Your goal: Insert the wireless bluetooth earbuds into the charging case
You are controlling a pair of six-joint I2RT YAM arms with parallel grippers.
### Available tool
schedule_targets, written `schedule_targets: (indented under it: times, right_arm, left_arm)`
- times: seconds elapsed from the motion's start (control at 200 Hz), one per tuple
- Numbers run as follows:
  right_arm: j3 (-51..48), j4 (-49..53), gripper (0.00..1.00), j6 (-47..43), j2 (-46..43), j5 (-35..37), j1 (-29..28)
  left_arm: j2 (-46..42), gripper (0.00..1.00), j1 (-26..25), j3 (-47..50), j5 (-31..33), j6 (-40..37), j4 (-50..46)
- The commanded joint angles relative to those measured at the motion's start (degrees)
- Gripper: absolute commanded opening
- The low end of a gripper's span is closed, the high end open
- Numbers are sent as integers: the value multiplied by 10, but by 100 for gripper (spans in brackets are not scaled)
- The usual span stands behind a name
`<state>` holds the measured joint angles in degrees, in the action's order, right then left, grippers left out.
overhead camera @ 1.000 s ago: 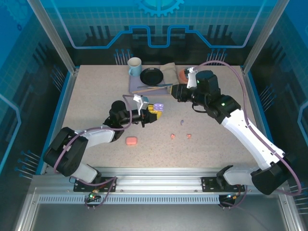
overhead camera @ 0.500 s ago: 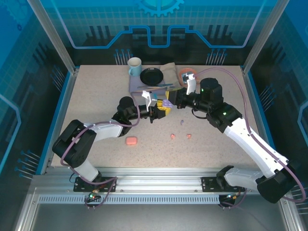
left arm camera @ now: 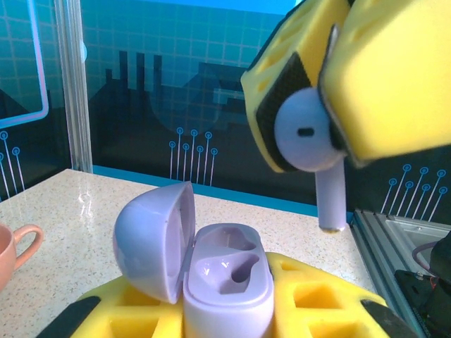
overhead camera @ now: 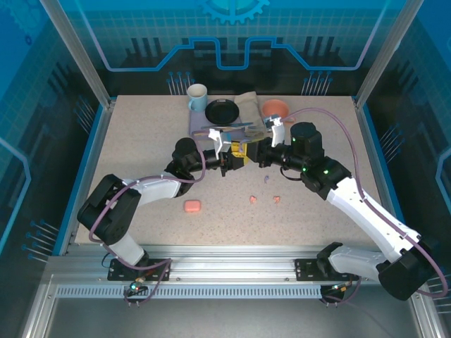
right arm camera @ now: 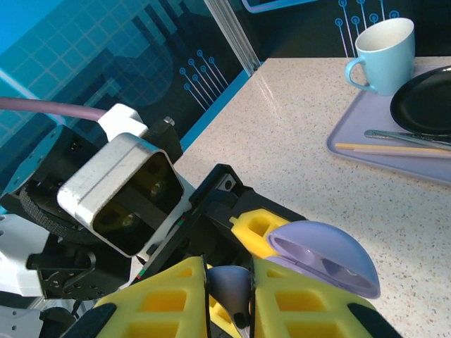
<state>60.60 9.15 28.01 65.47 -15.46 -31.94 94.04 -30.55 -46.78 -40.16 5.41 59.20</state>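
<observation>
Speckled worktop (overhead camera: 141,141) is lying below while my two claws are meeting above its middle. My left claw (overhead camera: 235,160) is clamping the lilac charging case (left arm camera: 227,278) by its base, with the lid hinged back and both sockets facing up. My right claw (left arm camera: 331,84) is pinching a lilac earbud (left arm camera: 304,130) by its head. The stem is hanging down, above and to one side of the case, not yet over a socket. I am judging that the stem needs lining up over the deep well of its matching socket before I start lowering. Coming down tilted could be catching the rim or nudging the case in its grip, so letting go should be waiting until the bud is seating. Another lilac earbud (overhead camera: 266,179) and two salmon-pink earbuds (overhead camera: 253,199) are lying on the worktop near a pink case (overhead camera: 192,205).
</observation>
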Motion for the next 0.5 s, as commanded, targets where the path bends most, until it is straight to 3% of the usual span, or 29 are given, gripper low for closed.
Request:
schedule_targets:
  times: [0.0, 0.495]
  right_arm:
    - [-4, -21, 18, -8, -1, 6, -5]
    - [-32, -69, 17, -15, 2, 50, -13]
  left_arm:
    - [-7, 0, -4, -17, -8, -17, 2]
    - [-5, 0, -3, -29, -12, 25, 18]
